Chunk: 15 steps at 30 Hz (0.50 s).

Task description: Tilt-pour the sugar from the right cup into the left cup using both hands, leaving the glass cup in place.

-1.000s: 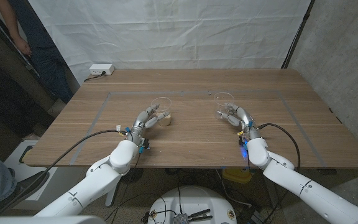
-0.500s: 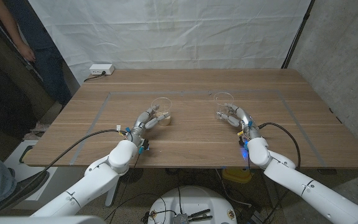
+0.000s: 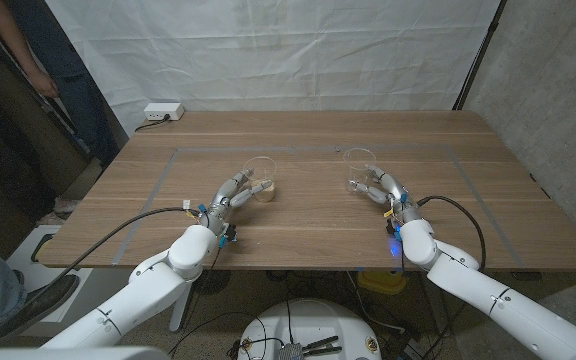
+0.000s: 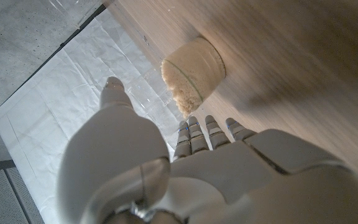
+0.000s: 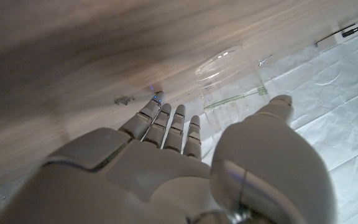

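Sugar-filled glass cup (image 3: 260, 176) at 10 o'clock: rigid, slippery, fragile; grasp mid-wall. Left hand (image 3: 236, 193) and right hand (image 3: 381, 188) open, fingers spread, holding nothing. Empty cup (image 3: 360, 162) light.

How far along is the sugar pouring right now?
It looks done: the left cup holds the sugar and stands upright, while the right cup looks empty and upright too. The left hand and the right hand sit open beside their cups. Nothing seems left except perhaps pulling the hands back.
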Available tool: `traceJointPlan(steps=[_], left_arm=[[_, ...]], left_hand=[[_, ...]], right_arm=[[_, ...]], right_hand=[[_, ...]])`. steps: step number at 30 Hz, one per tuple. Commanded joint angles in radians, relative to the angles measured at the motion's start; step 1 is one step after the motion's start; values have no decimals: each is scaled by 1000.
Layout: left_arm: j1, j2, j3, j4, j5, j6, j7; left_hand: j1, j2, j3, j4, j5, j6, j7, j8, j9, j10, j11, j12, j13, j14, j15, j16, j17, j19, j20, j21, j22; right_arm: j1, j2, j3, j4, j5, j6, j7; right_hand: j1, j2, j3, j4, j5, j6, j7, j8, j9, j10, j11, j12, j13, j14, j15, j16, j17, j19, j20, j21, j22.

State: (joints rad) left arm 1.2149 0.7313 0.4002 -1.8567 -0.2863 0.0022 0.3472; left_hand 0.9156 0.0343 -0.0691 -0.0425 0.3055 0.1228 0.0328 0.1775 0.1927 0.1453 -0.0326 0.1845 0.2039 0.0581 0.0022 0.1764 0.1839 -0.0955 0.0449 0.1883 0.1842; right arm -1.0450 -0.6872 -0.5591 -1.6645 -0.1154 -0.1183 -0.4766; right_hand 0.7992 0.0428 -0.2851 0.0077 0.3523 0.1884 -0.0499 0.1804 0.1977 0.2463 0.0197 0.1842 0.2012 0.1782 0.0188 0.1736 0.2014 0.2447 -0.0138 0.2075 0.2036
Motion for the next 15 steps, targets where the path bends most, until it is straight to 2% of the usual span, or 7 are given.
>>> traceJointPlan(steps=[1, 6, 15], left_arm=[[30, 18, -25, -23, -11, -13, 6], [54, 31, -46, -39, -15, -18, 15], [82, 48, -80, -66, -11, -47, 18]], left_hand=[[-1, -3, -8, 1, 4, -6, 2, 5, 6, -10, 4, 3, 4, -8, -1, 4, 5, -10, 3, 4, 1], [-3, -2, -10, 2, 5, -10, 2, 6, 6, -13, 5, 5, 4, -10, -1, 5, 5, -10, 2, 5, 1], [-9, -2, -13, 6, 5, -9, 5, 10, 6, -13, 6, 9, 4, -11, 2, 7, 6, -7, -2, 8, 1]], right_arm=[[-13, -19, 15, -38, 33, 1, 28], [-18, -22, 26, -53, 39, 22, 22], [-49, -29, 61, -90, 54, 77, 0]], right_hand=[[-27, -6, -14, 6, 12, -38, 11, -5, 2, -34, 18, 2, 1, -34, 5, 2, 1, -32, 6, -10, 2], [-50, -14, -24, 16, 16, -83, 23, -3, 1, -75, 34, 4, 0, -78, 16, 1, -2, -73, 14, -17, -1], [-67, -17, -29, 24, 17, -93, 34, 0, 0, -85, 38, 8, 0, -90, 16, 4, -2, -82, 18, -16, -3]])
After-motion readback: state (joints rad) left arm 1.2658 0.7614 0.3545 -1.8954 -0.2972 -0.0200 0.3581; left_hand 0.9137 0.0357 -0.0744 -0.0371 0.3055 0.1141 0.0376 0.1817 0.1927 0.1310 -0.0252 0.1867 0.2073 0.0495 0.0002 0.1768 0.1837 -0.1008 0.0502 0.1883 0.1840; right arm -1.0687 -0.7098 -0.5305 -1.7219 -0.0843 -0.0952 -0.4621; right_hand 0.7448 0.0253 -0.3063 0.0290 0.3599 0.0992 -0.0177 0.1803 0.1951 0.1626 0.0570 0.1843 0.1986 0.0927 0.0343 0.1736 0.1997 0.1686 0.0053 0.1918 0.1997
